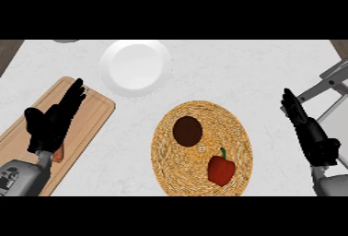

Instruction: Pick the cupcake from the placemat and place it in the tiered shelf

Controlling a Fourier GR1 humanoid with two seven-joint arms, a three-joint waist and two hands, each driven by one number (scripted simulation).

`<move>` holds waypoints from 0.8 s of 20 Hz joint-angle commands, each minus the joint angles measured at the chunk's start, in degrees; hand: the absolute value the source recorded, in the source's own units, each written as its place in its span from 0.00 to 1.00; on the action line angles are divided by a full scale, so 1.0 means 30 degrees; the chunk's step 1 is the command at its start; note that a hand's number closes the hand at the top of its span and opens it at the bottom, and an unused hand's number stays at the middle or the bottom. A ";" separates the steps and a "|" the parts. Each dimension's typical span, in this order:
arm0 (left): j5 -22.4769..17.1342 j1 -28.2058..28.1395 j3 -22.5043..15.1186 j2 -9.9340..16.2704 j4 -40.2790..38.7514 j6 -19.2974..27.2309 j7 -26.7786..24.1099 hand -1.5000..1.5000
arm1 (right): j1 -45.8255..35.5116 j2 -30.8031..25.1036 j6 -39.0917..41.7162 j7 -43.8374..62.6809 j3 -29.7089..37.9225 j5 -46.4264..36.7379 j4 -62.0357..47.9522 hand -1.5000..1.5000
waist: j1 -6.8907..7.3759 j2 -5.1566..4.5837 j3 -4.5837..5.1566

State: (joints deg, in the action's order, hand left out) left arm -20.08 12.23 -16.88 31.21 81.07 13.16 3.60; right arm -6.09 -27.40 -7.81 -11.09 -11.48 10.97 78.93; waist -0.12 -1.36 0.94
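Woven straw placemat (170, 170): dark chocolate cupcake (188, 130) on its upper left, red pepper (221, 169) lower right. Probably light, soft-topped; grasp its sides. Left hand (51, 122) and right hand (309, 131) open, holding nothing.

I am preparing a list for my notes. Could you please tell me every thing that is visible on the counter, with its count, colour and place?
cupcake: one, dark brown, on the placemat's upper left part
red pepper: one, red with green stem, on the placemat's lower right part
placemat: one, woven tan, round, centre
plate: one, white, upper centre-left
cutting board: one, light wood, left
tiered shelf: one, grey metal, right edge, partly visible
left robot hand: black, open, above the cutting board
right robot hand: black, open, near the tiered shelf
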 commanded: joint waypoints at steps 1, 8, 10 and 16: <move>0.0954 0.0092 0.0001 -0.1206 -0.1148 -0.0196 -0.0958 0.50 | -0.0491 0.1005 -0.0336 0.1386 -0.0123 -0.0305 0.0652 0.00 | -0.0014 0.0444 -0.0304; 0.1158 0.0203 -0.0564 -0.1741 0.0327 0.0562 -0.1151 0.50 | -0.2813 0.8840 -0.3770 0.4401 0.2546 0.7469 0.3451 1.00 | -0.0483 0.0545 -0.1224; 0.1495 0.0353 -0.0794 -0.1642 0.0478 0.0497 -0.1264 0.50 | -0.1827 -0.0132 -0.6305 0.5622 0.0292 -0.4211 -0.0688 1.00 | -0.0297 0.0254 0.0054; 0.2495 0.0397 -0.1301 -0.2905 -0.0160 0.1203 -0.1788 0.50 | -0.1126 0.7009 -1.3751 0.1297 0.1143 -0.4643 -0.0608 0.00 | -0.0024 0.0421 -0.0335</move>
State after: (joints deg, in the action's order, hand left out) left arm -13.97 12.96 -20.27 23.98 81.11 16.11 -1.22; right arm -10.44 -12.89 -40.24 -0.22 -9.71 -1.01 78.39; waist -0.55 -0.16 0.05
